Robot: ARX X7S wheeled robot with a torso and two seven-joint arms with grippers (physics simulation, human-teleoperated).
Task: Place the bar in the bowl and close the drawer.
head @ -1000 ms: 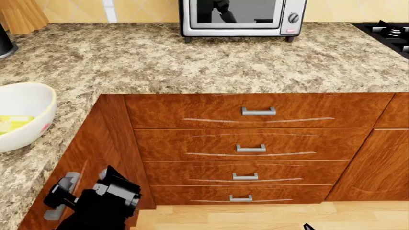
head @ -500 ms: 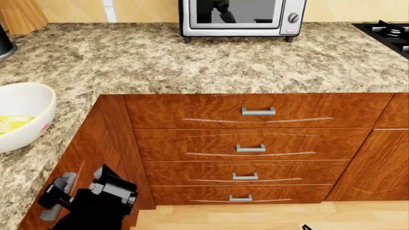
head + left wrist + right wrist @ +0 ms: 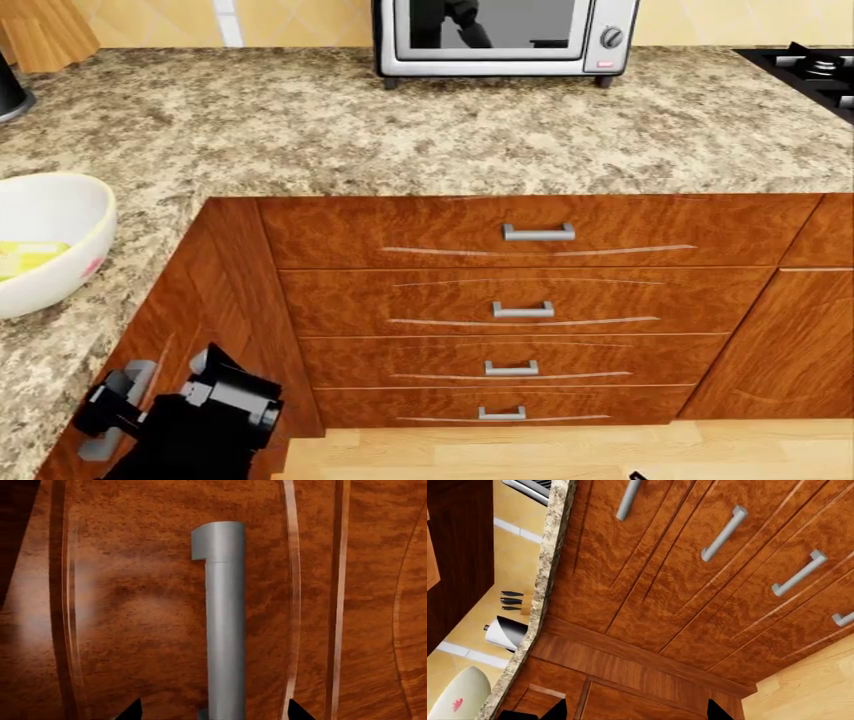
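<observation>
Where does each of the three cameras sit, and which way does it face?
Head view: high, looking down over the counter, bowl and stacked drawer fronts; left gripper shows.
Left wrist view: close, facing the drawer handle; only fingertips show.
Right wrist view: low, facing up at the fronts; fingertips visible.
Shared: a drawer front with a handle.

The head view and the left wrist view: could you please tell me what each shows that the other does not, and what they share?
Only the head view shows the round white bowl holding the pale yellow flat bar, the speckled granite counter, the silver microwave and the four stacked drawer fronts. Only the left wrist view shows close up the black tips of the left gripper, spread either side of the handle. Both share the reddish-brown wooden drawer with its silver bar handle.
</observation>
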